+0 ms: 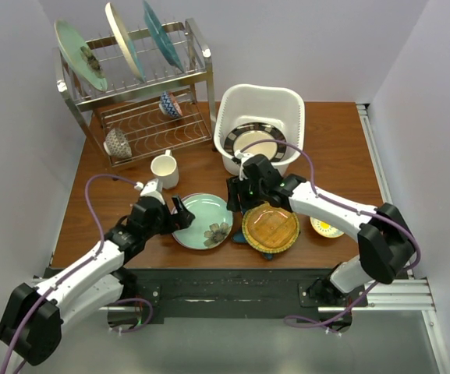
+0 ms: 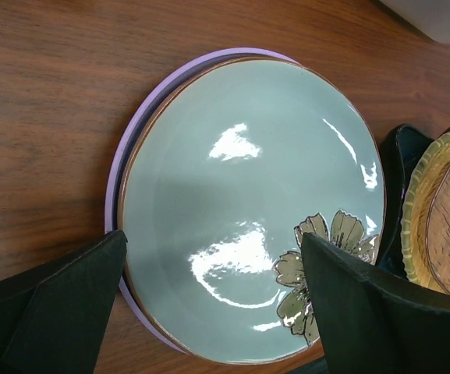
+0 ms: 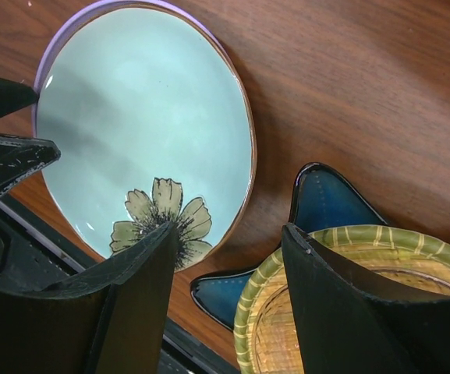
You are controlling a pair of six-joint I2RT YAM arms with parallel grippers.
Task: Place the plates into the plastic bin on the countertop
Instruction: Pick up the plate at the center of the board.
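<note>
Up at the rear, bin (image 1: 291,117): white plastic tub, rounded corners, 1 black-rimmed cream plate (image 1: 260,140) inside.
Left gripper (image 2: 213,236): yours is spread wide over glossy mint floral plate (image 2: 248,179) on lavender plate (image 2: 135,132).
Right gripper (image 3: 231,227): parted, holding nothing, beside ribbed amber plate (image 1: 271,227) atop blue star plate (image 3: 330,202).

Lab mock-kitchen: white enclosure walls (image 1: 326,47), wooden countertop (image 1: 334,148) (dish rack (image 1: 153,125)).
</note>
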